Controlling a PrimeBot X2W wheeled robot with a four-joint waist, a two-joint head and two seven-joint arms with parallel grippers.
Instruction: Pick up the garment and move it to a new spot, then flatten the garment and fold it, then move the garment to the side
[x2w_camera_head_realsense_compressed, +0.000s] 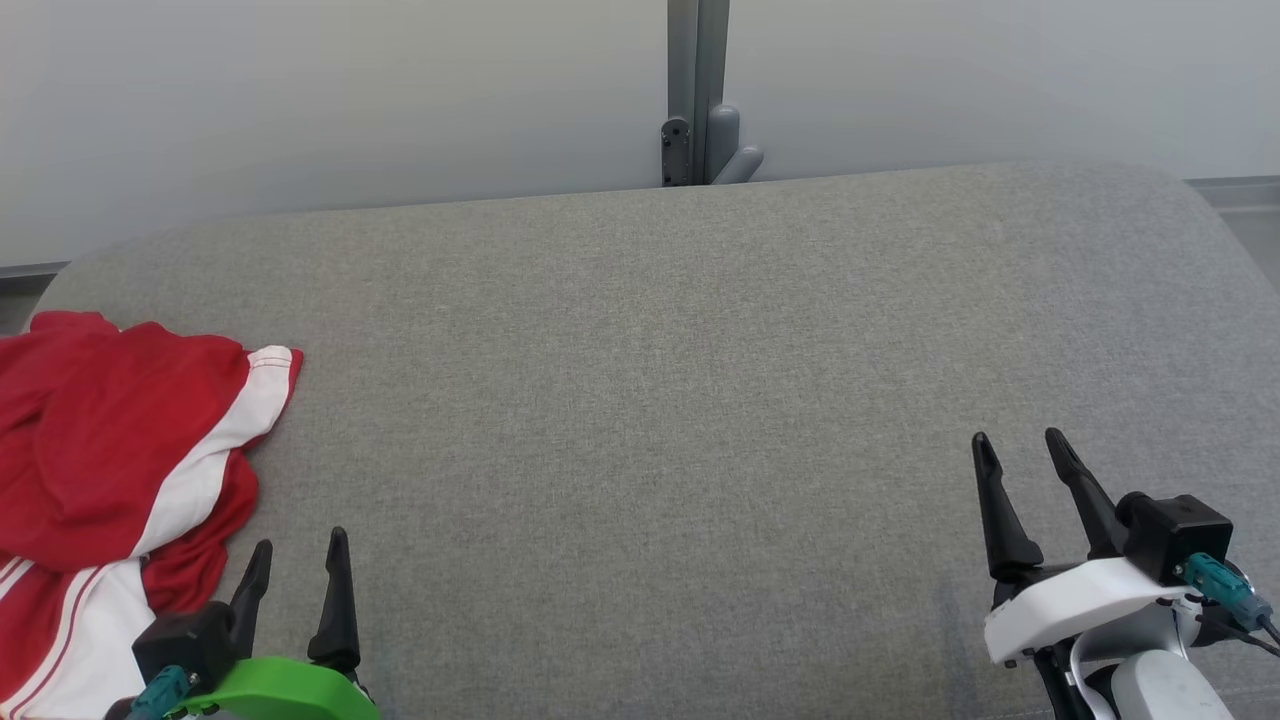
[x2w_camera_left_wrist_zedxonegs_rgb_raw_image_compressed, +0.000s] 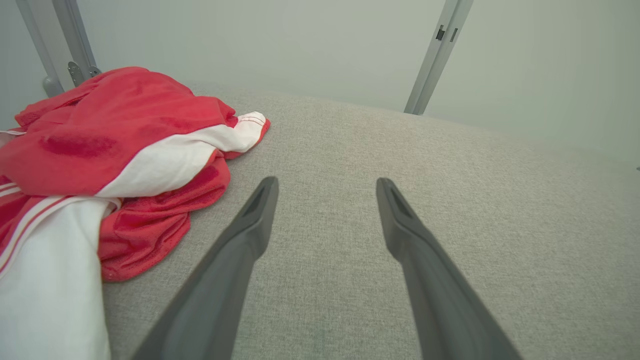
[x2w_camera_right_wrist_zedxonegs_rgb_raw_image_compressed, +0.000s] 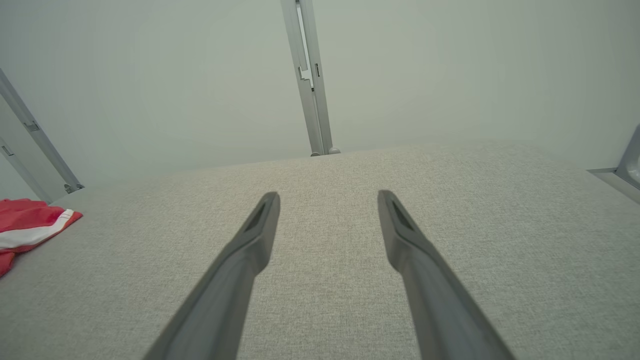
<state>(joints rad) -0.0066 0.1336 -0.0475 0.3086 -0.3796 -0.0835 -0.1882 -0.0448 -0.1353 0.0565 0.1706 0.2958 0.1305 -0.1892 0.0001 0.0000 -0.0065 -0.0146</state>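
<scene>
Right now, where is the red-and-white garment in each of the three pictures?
Head view: garment at the left edge, middle down to the bottom.
Left wrist view: garment over the left side, large.
Right wrist view: garment as a small piece at the left edge.
Shared landmark: grey post, top centre in head and right wrist views, upper right in left wrist view.

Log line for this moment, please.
stage: pre-pickup | garment: crumpled, left end of grey surface | left pincer: open, beside garment | right pincer: open, empty
</scene>
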